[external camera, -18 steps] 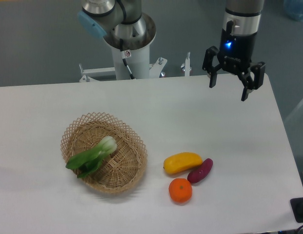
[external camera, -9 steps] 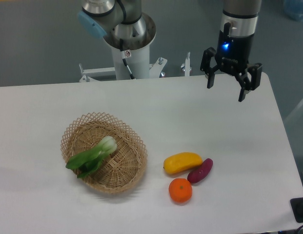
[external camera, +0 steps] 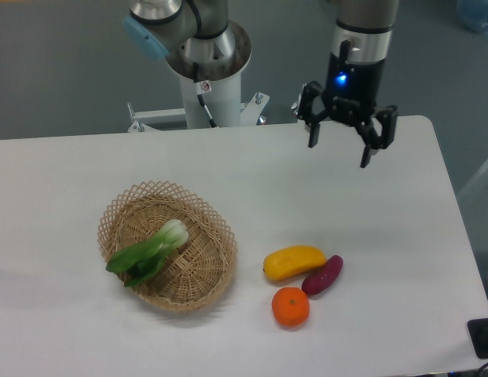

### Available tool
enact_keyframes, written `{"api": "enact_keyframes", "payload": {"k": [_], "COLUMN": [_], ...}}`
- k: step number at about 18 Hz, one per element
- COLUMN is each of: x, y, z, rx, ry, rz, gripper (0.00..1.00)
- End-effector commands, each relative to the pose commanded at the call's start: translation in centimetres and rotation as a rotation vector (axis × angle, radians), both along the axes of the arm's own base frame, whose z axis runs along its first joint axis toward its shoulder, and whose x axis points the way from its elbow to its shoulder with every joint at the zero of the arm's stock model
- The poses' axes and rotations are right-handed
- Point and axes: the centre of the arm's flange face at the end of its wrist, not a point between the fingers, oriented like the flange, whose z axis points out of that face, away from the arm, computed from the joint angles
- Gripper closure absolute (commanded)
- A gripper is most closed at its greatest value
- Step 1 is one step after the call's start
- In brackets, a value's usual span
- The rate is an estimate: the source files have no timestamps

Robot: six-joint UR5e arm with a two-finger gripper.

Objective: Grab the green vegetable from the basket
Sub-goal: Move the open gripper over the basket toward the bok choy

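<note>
The green vegetable (external camera: 149, 250), a small bok choy with a pale stem and dark green leaves, lies inside the light tan wicker basket (external camera: 216, 236) on the left half of the white table. Its leaves reach toward the basket's left rim. My gripper (external camera: 339, 154) hangs open and empty above the far right part of the table, well to the right of and behind the basket.
A yellow fruit (external camera: 293, 261), a purple sweet potato (external camera: 323, 275) and an orange (external camera: 291, 306) lie together right of the basket. The arm's base column (external camera: 206, 78) stands behind the table's far edge. A dark object (external camera: 482, 338) sits at the front right corner.
My gripper has moved left along the far side of the table, toward the basket side, still open. The produce and basket have not moved.
</note>
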Motion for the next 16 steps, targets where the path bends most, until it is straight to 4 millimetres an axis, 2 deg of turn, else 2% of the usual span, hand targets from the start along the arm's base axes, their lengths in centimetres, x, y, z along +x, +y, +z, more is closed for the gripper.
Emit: {"api": "enact_keyframes", "payload": {"k": [2,5,11,16], "x": [0.4,2.5,7.7,11.4], "y": [0.6,2.5,5.9,10.5], "z": [-0.4,-2.0,-5.7,-10.1], "rx": [0.002,-0.01,-0.051,-0.106], "ry": [-0.032,-0.087,-0.201,-0.273], "rz": [0.039,0.06,0.074,0.022], "gripper": [0.0,0.0,0.0,0.0]}}
